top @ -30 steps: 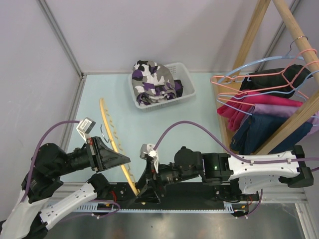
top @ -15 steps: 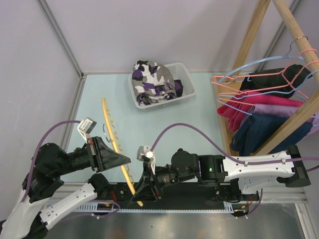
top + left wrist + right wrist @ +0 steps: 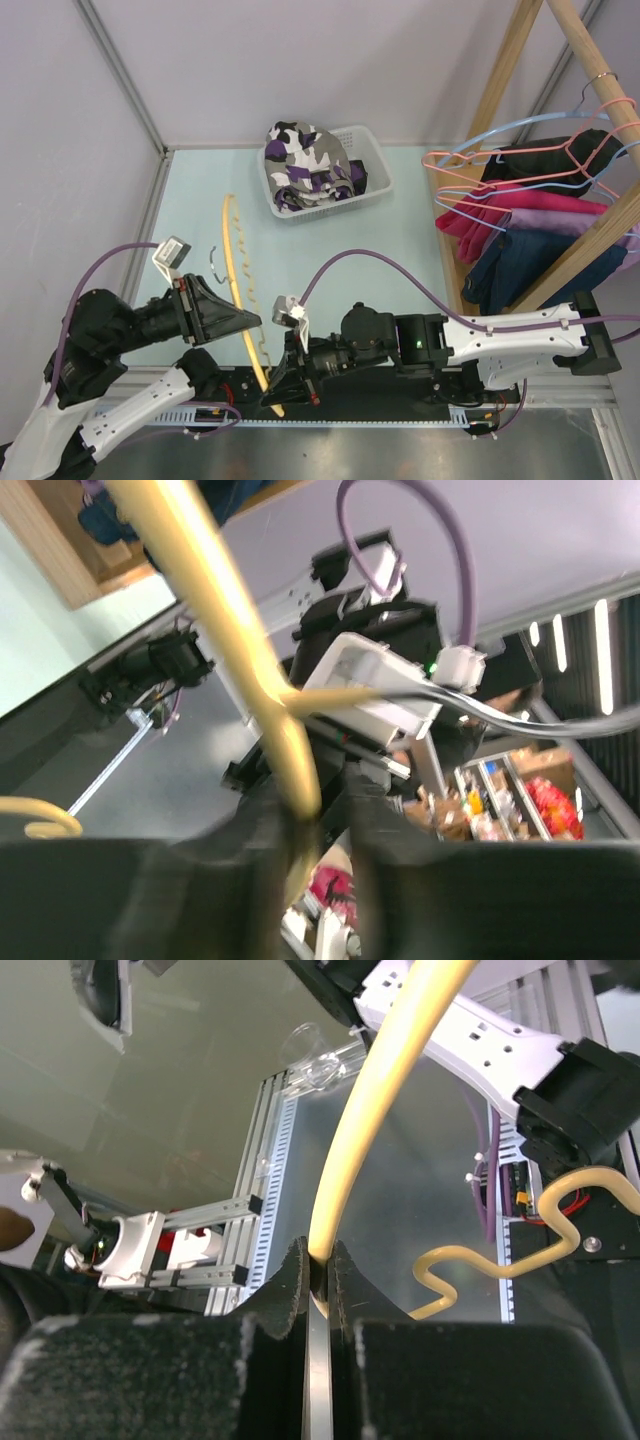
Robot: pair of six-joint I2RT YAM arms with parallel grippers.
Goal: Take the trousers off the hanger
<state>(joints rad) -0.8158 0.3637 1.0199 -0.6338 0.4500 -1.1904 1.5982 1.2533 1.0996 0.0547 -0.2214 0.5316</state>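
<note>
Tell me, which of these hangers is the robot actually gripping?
The yellow-orange hanger, clamped in the right gripper. The pink hangers and blue hanger hang untouched on the wooden rack.

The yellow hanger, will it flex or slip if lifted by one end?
Probably light and fairly stiff: the hanger is thin yet holds its curve while pinched near one end by the right gripper. It may pivot or slip, since the pinch is narrow on a smooth rod.
</note>
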